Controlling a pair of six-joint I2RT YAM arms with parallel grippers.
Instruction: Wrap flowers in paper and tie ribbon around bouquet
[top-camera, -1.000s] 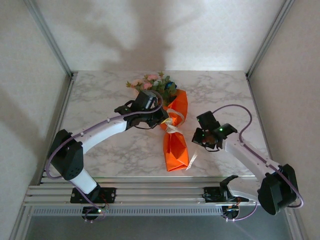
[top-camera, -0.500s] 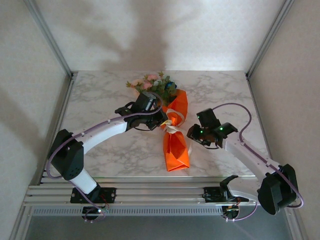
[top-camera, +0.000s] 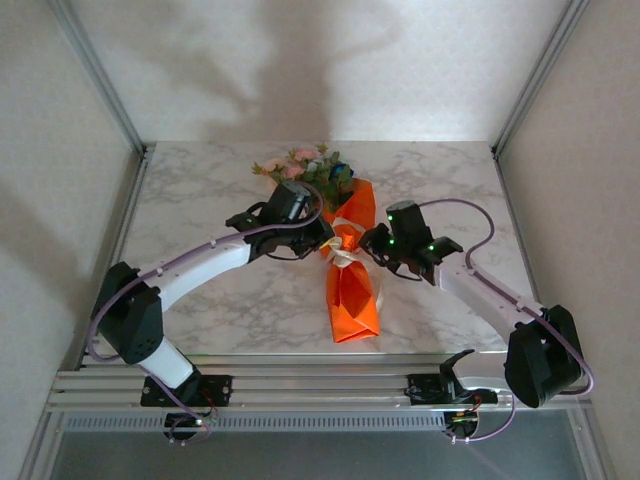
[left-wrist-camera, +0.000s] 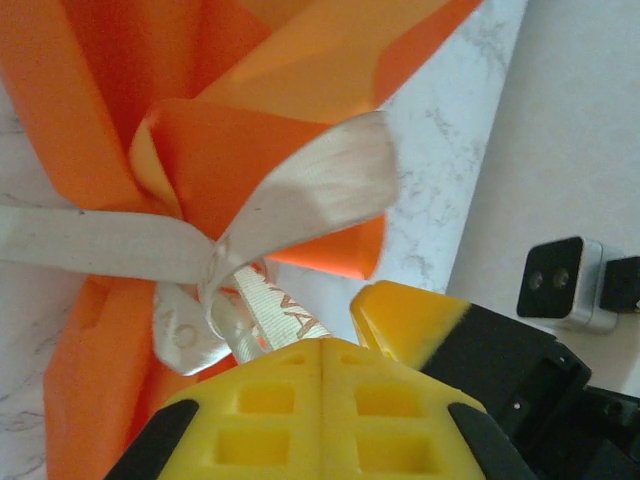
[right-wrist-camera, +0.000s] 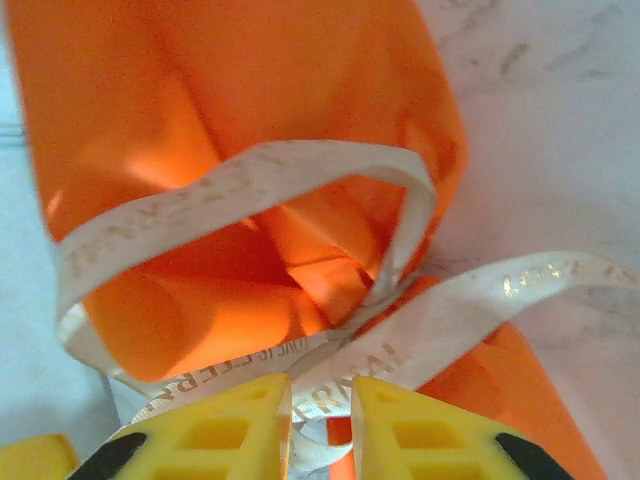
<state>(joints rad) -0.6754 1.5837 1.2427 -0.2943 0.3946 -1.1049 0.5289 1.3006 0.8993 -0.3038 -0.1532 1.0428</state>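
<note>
Ribbon is pinched in the clenched left gripper at the knot. The bouquet lies mid-table, with the flowers held in the paper cone, blooms at the far end. The right gripper has been brought in onto the knot. Ribbon runs through its narrow gap, though a grip cannot be told. Tightening seems next.

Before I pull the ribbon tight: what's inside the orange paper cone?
Pink, white and blue flowers with leaves poke out of the far open end of the paper. Their stems are covered by the wrap, pinched at the ribbon, so they cannot be seen.
</note>
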